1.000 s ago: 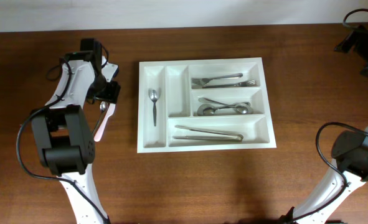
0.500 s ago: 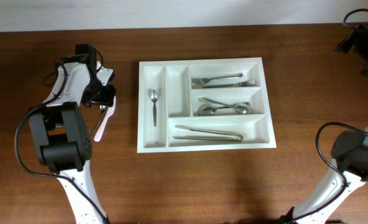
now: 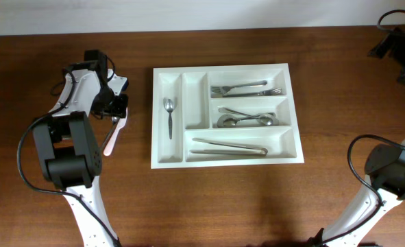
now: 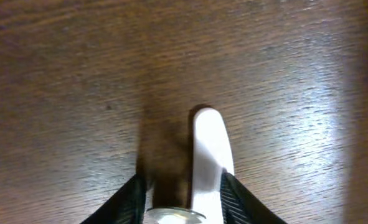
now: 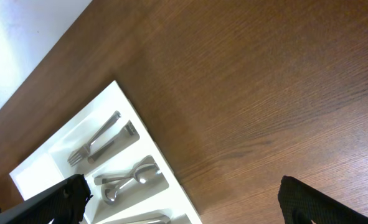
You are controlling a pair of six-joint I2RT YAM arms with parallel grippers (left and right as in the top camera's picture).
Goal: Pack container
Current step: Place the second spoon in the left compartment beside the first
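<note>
Overhead view: the large white rectangular plastic cutlery tray (image 3: 226, 163) is seen flat on the brown wooden table (image 3: 257, 206), about mid-table and square to its edges. A small metal spoon (image 3: 168, 113) is laid lengthwise in the leftmost narrow compartment. The narrow compartment next to it holds nothing. Metal forks (image 3: 247, 88) are noted in the top long compartment, metal spoons (image 3: 247, 119) in the middle one, and long slim metal pieces (image 3: 229, 147) in the bottom one.

The left end effector (image 3: 114, 110) is held low over the table to the left of the tray, above the upper end of a white-handled utensil (image 3: 112, 137) lying slantwise on the wood, apart from the tray.

Left wrist view: the grip is shown here, which the overhead hides. The left end effector (image 4: 181, 180) is released, with its black fingers (image 4: 135, 198) spread to either side of the white knife's blade. The blade sits close against the right-hand finger, with a dark gap on the other side. A glint of metal is caught at the lower frame edge; what it is cannot be told.

Right wrist view: the right end effector (image 5: 180, 182) is spread wide and grasps nothing, its two dark fingers (image 5: 53, 200) at the lower corners. It is held well away from the tray, whose fork and spoon compartments are seen from afar.

Surface and room: the table is dark reddish wood with visible grain and some sheen. A pale wall (image 3: 188, 14) runs along the far edge. Black cables (image 3: 24, 171) are looped beside both arms.
</note>
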